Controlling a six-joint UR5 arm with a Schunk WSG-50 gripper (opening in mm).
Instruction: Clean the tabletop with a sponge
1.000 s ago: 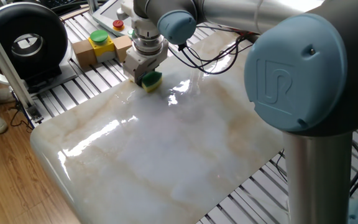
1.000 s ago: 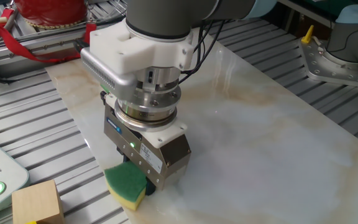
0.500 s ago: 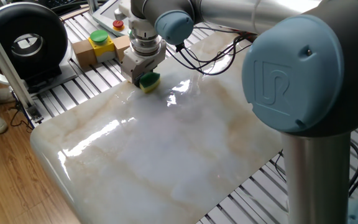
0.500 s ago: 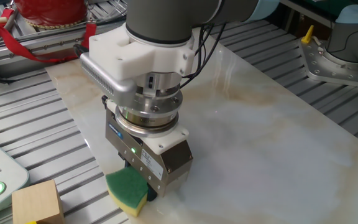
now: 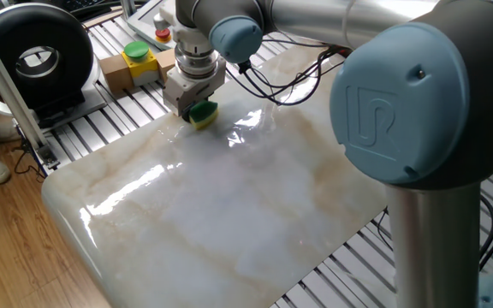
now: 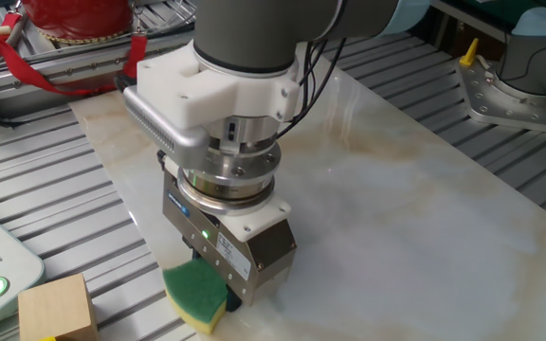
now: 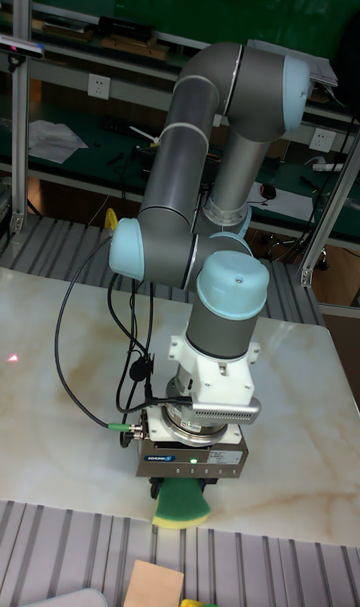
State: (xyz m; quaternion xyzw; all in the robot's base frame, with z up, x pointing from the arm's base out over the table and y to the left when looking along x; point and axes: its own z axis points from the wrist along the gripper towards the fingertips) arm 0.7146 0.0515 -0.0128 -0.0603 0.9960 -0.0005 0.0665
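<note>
Currently my fingers (image 6: 218, 296) are closed on the sponge (image 6: 195, 293), green scouring layer up and yellow foam down. I hold it pressed against the worktop (image 5: 229, 205), a glossy white marble-look slab with faint beige veins, right at the slab's edge where it meets the ribbed grey metal slats (image 6: 45, 199). My wrist points straight down over the sponge. A green status light (image 6: 204, 231) glows on my gripper body. Just beyond the slab edge, a yellow box with a green button (image 5: 136, 53) sits on the slats between two wooden blocks, near the sponge but apart from it.
</note>
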